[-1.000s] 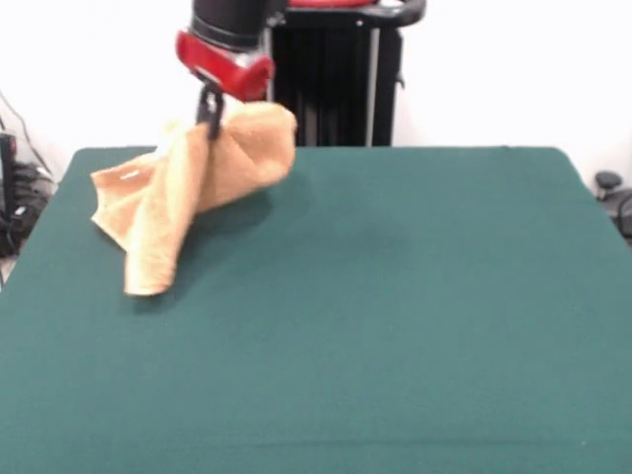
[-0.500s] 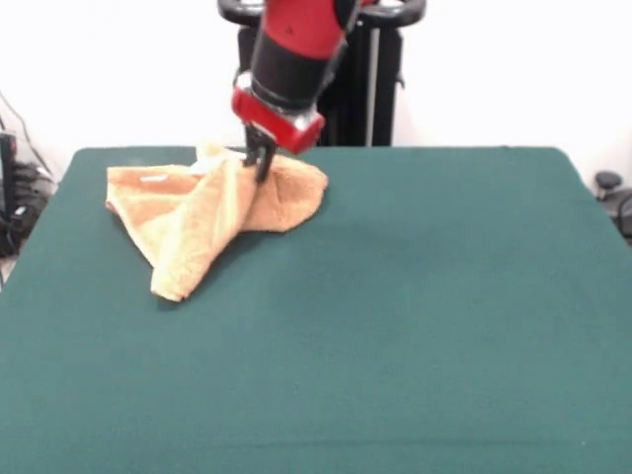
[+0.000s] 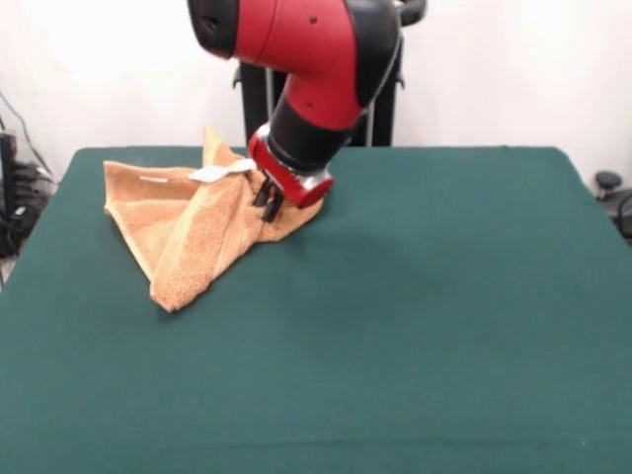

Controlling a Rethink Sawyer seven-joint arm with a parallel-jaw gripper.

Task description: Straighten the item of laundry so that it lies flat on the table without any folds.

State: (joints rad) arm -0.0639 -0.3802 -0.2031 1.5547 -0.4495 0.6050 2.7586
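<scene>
The pincer [image 3: 268,204] pinches the crumpled, roughly triangular terry towel [image 3: 188,232] on the green felt table [image 3: 415,316].

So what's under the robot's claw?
The orange towel, lying folded and bunched on the green table. The gripper presses down into it. Whatever lies beneath the towel's folds is covered, so it can't be seen.

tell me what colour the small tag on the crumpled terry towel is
White, against the orange-tan terry-cloth towel; the small tag shows best in the front view.
</scene>
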